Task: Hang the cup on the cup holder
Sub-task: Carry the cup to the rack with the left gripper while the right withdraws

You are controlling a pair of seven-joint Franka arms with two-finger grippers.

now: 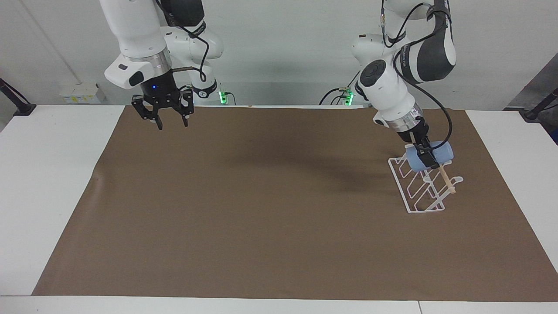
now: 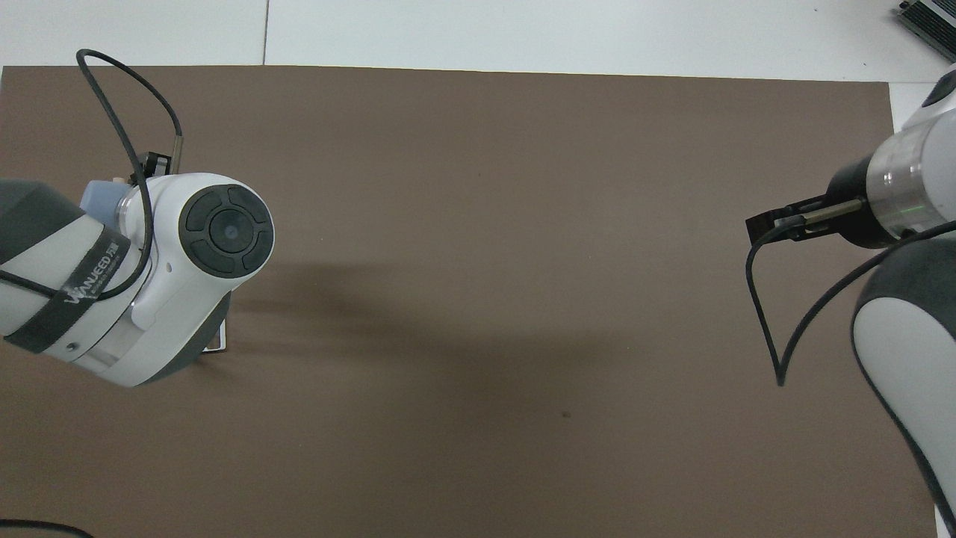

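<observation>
I have the cup (image 1: 429, 158) clamped in the left gripper (image 1: 426, 157), lying on its side at the right of the facing view, at the top end of the holder (image 1: 420, 185) as seen there. I cannot tell whether it is touching or held over the uppermost prongs and the wooden dowel (image 1: 445, 179), nor whether a prong has entered the cup's mouth. With the jaws still on it, I judge the hanging itself unfinished: the cup must seat on a prong, then the jaws let go and the arm lifts off.

In the overhead view, the left arm covers nearly all of the holder at the left of the frame, with only a sliver of cup (image 2: 101, 198) showing.

The right gripper (image 1: 167, 123) waits over the upper left of the brown mat (image 1: 261, 218) in the facing view, jaws apart and holding nothing, well away from the work.

Room is generous: the mat's centre and lower half lie open. The holder sits near the mat's right edge, well short of it.
</observation>
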